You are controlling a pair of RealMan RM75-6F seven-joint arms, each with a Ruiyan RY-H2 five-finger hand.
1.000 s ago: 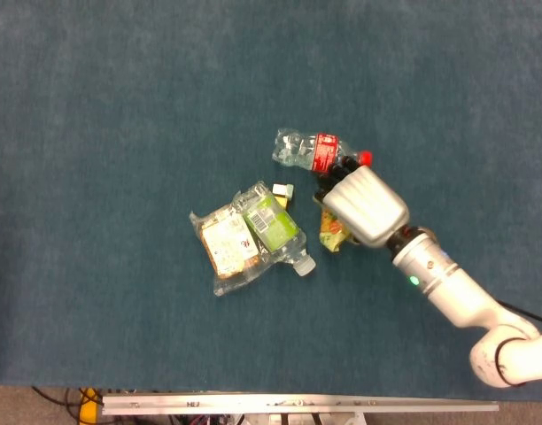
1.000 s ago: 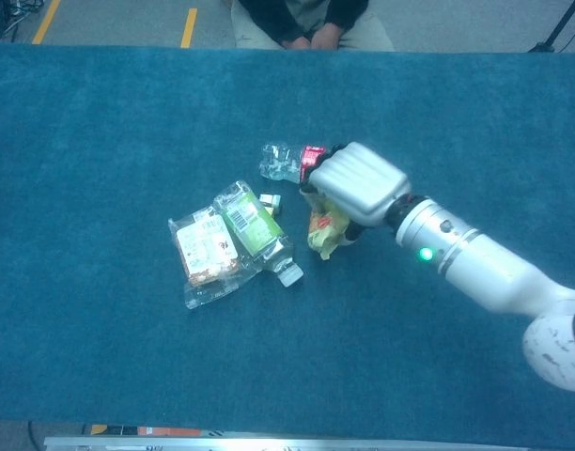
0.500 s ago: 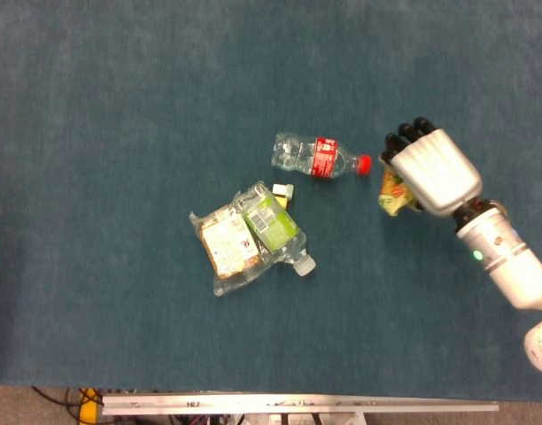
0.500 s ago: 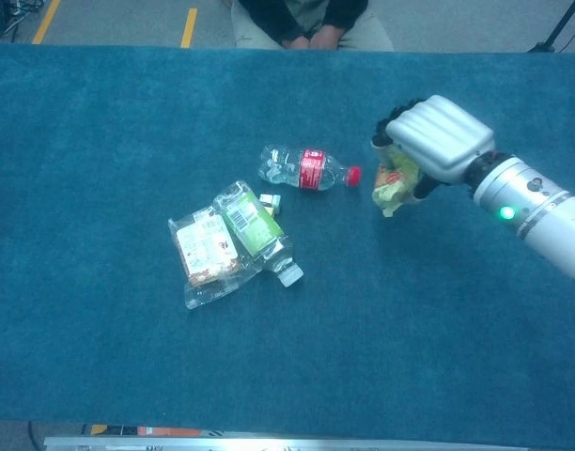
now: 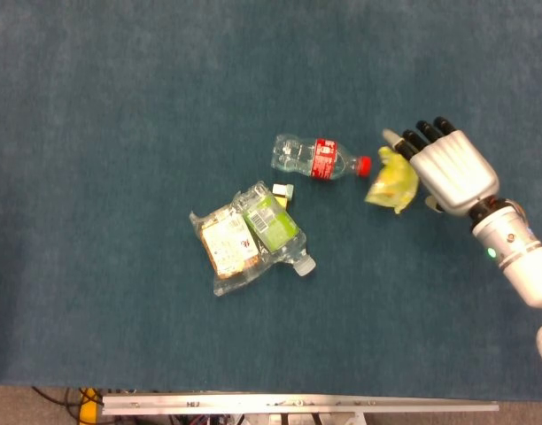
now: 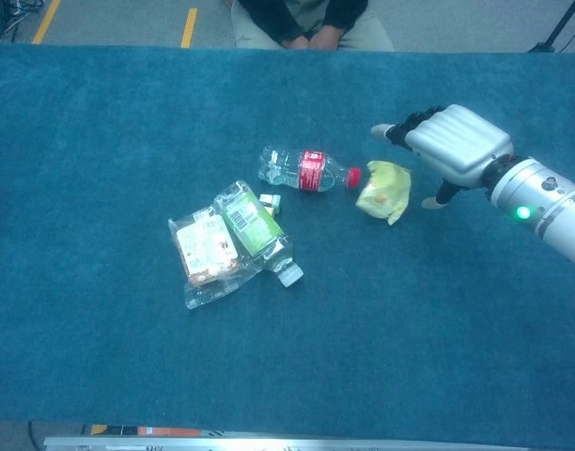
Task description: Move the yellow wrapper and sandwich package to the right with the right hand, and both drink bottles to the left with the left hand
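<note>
The crumpled yellow wrapper [image 5: 392, 180] [image 6: 384, 191] lies on the blue table just right of the red cap of a clear bottle with a red label [image 5: 317, 158] [image 6: 306, 169]. My right hand [image 5: 452, 168] [image 6: 452, 146] hovers to the wrapper's right with its fingers spread, holding nothing. The sandwich package [image 5: 225, 243] [image 6: 205, 252] lies left of centre. A bottle with a green label [image 5: 275, 226] [image 6: 255, 230] lies against its right side. My left hand shows in neither view.
A small white and green object [image 5: 282, 190] [image 6: 270, 201] sits between the two bottles. A person [image 6: 302, 19] sits at the table's far edge. A metal rail [image 5: 298, 405] runs along the near edge.
My right hand carried the yellow wrapper from beside the green-label bottle to the right, past the red cap. It has now let go, and the wrapper lies on the table.
</note>
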